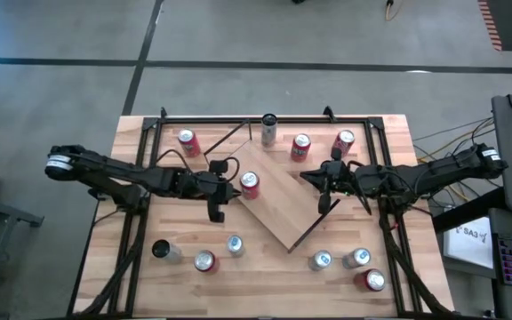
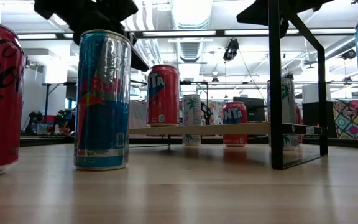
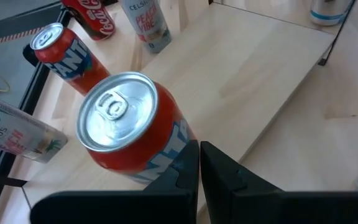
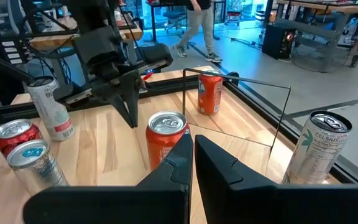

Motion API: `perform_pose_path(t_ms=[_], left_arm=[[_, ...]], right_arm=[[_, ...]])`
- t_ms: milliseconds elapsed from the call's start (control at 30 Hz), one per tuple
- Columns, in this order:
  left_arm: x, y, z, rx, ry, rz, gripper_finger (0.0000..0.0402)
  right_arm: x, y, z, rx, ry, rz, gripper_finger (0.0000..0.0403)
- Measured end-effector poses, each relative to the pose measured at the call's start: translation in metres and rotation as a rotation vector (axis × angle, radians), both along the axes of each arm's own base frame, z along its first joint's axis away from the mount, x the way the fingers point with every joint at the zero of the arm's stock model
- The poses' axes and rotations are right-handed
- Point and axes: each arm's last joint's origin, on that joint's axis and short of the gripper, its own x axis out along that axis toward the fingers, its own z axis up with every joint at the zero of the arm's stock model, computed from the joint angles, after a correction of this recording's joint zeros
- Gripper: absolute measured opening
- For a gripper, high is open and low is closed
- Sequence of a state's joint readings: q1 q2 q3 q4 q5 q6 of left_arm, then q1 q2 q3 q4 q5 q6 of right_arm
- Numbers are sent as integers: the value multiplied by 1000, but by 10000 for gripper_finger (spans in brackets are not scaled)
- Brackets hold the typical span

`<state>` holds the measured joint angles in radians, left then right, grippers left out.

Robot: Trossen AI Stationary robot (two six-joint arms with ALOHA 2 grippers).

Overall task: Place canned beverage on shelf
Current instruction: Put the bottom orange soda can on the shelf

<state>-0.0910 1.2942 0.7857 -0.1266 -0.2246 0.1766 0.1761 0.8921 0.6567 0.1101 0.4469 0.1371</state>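
Eleven cans on the bench; one orange can (image 1: 250, 184) stands on the shelf (image 1: 283, 199), near its left corner. Left gripper (image 1: 216, 212) and right gripper (image 1: 324, 203): jaws fully closed, holding nothing, flanking the shelf.

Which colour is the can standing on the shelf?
Orange-red with a silver top, clearest in the left wrist view.

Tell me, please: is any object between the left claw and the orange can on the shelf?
Nothing visible. The left claw, shut, is right beside the orange can, which already stands on the shelf; no object sits between them.
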Motion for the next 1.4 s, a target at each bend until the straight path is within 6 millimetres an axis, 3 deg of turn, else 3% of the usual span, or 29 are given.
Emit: perform_pose_path(t_ms=[467, 1400], left_arm=[[7, 8, -10, 5, -9, 27, 0], [13, 17, -11, 28, -43, 46, 0]], right_arm=[[0, 0, 0, -5, 1, 0, 9], [0, 0, 0, -18, 5, 2, 9]])
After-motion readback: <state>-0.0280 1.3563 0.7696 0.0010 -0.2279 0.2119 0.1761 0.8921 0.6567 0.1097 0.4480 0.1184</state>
